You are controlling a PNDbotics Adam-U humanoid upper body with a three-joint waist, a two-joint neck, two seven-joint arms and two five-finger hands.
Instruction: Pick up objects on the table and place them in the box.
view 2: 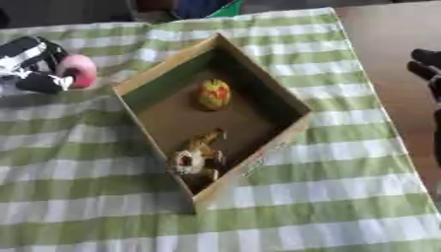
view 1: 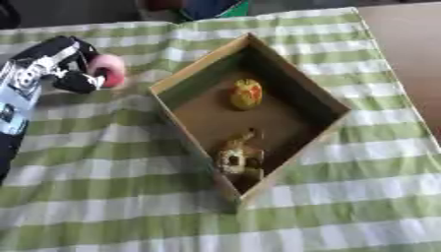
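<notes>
At the upper left of the frame the left hand has its fingers curled round a pink round object, held just beside the open cardboard box's upper left wall. The box sits askew mid-frame on the tabletop's green-and-white checked cloth. Inside lie a yellow, red-marked rounded object toward the far end and a tan and white toy animal toward the near corner. The right hand shows at the right edge; its fingers are apart.
</notes>
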